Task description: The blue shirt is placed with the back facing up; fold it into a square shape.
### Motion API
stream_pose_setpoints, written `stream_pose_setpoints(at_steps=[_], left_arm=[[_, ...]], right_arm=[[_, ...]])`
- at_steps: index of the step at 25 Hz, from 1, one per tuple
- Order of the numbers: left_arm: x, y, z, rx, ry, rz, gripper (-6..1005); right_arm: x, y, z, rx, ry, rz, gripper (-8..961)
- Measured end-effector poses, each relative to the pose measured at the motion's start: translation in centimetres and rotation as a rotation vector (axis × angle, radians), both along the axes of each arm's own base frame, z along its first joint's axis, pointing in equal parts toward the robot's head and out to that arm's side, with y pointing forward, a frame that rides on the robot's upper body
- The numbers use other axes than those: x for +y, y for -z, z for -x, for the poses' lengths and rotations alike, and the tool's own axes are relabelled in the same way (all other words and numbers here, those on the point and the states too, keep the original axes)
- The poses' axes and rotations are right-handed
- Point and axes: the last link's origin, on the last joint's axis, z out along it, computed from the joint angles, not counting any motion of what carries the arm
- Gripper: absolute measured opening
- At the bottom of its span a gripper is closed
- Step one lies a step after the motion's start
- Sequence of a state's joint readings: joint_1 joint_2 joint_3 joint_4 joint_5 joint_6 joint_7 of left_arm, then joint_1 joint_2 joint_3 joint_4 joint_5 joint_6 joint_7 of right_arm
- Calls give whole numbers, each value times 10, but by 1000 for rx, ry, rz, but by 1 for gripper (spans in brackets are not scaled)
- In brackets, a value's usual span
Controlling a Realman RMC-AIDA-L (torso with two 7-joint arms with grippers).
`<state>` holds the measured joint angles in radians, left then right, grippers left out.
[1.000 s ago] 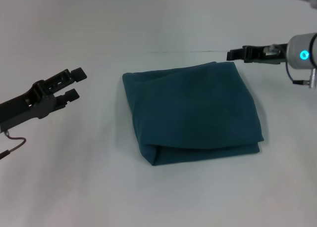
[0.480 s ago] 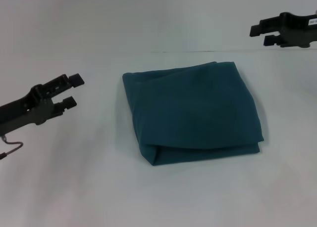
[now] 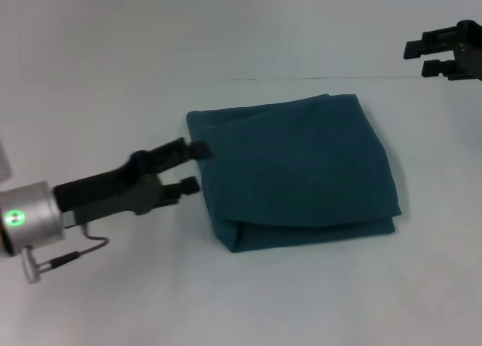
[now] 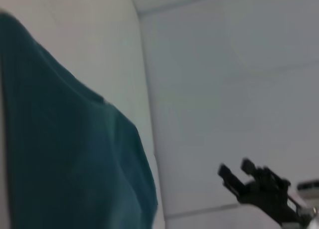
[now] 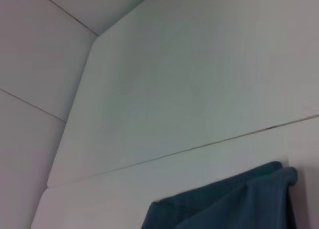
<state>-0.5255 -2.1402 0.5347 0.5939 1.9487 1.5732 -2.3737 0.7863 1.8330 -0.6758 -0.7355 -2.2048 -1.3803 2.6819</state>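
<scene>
The blue shirt [image 3: 294, 169] lies folded into a rough square near the middle of the white desk [image 3: 113, 301], its plain side up and its layers stacked. Its far edge runs close to the thin dark seam that crosses the desk behind it, its right edge slants outward toward the near right corner, and along the near edge the lower layer shows as a narrow lip below the top fold, with a small tuck at the near left corner. The left claw [image 3: 193, 166] reaches in from the robot's left at a shallow angle, its two dark fingers parted by a moderate gap, the tips at the shirt's left edge: the upper tip overlaps the fabric border and the lower tip sits just beside it; whether either actually touches the cloth cannot be told. The right claw [image 3: 424, 58] hangs high at the far right, well apart from the shirt and above the desk's far side, its fingers parted by a narrow gap and holding nothing. In the left wrist view the shirt [image 4: 65, 159] fills the near side and the right claw [image 4: 237, 176] shows small in the distance. Bare desk surrounds the shirt on every side, widest in front and to the robot's left.
</scene>
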Motion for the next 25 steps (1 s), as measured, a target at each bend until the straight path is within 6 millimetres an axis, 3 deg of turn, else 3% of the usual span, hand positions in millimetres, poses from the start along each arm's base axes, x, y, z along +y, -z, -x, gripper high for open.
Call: stream_pose_setpoints(at_steps=[6, 14, 19, 25], left_arm=[[9, 26, -22, -11, 16, 63, 949], [13, 47, -13, 26, -66, 52, 950], [-1, 30, -9, 16, 51, -18, 949], [-24, 13, 17, 162, 236, -170, 947]], right_arm=[[-3, 1, -4, 1, 5, 10, 582], [-4, 1, -6, 1, 8, 11, 582], [-5, 1, -8, 1, 13, 6, 582], [-5, -3, -12, 9, 23, -12, 582]])
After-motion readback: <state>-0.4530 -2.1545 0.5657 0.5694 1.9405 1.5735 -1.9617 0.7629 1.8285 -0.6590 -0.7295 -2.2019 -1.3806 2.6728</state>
